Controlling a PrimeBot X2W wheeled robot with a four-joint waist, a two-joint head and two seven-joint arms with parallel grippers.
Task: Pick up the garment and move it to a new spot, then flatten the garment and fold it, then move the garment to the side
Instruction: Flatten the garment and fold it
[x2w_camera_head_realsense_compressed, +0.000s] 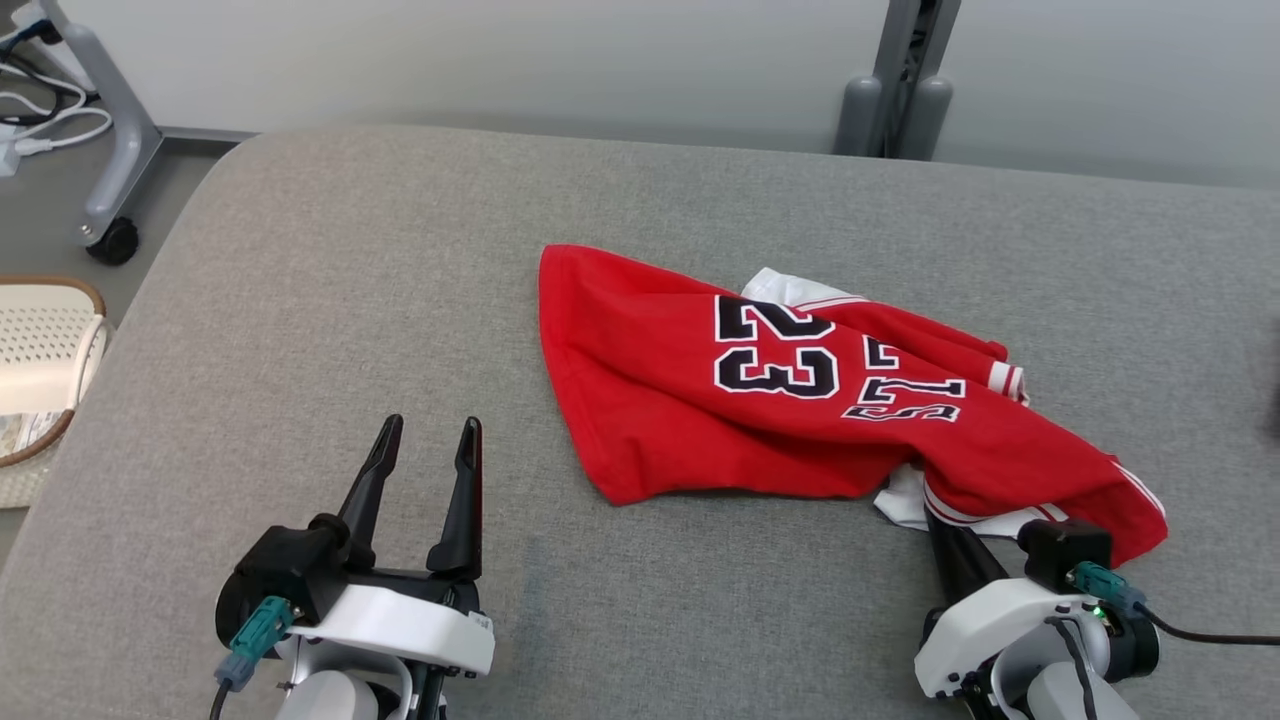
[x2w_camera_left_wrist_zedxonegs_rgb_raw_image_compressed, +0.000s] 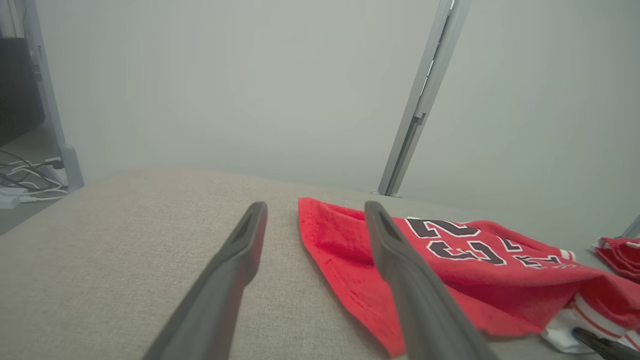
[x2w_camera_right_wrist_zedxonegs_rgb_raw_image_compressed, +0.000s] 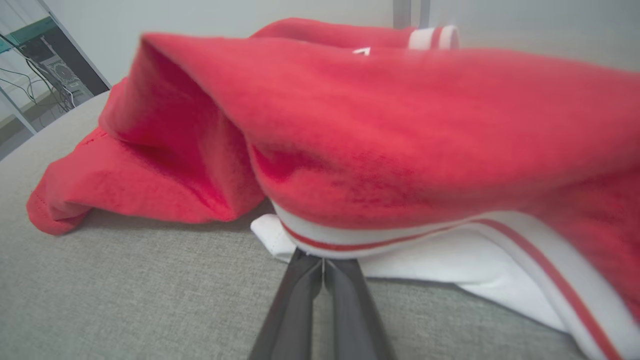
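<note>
A red jersey (x2w_camera_head_realsense_compressed: 760, 420) with the number 23 in black, white-edged figures lies crumpled on a gray fabric table (x2w_camera_head_realsense_compressed: 400, 250), right of center and toward the robot's right side, its white lining showing at the far and near edges. The right claw (x2w_camera_head_realsense_compressed: 940, 530) reaches in at the jersey's near right corner, its fingers running under the cloth. From the right wrist, the right claw (x2w_camera_right_wrist_zedxonegs_rgb_raw_image_compressed: 322, 262) has its two dark fingers pressed together, pinching the white, red-striped hem of the jersey (x2w_camera_right_wrist_zedxonegs_rgb_raw_image_compressed: 400, 125), while the red cloth bulges up and over the grip. The left claw (x2w_camera_head_realsense_compressed: 432, 425) sits at the lower left, well apart from the jersey, fingers spread wide and holding nothing. From the left wrist, the left claw (x2w_camera_left_wrist_zedxonegs_rgb_raw_image_compressed: 316, 207) points across the table, the jersey (x2w_camera_left_wrist_zedxonegs_rgb_raw_image_compressed: 450, 270) lying beyond and beside its right finger; a second piece of red cloth (x2w_camera_left_wrist_zedxonegs_rgb_raw_image_compressed: 620, 255) shows at the far right edge. Off the table to the left stand a white basket (x2w_camera_head_realsense_compressed: 40, 350) with a brown rim and a gray wheeled stand (x2w_camera_head_realsense_compressed: 110, 150), and a gray post (x2w_camera_head_realsense_compressed: 895, 100) rises by the pale wall behind.
</note>
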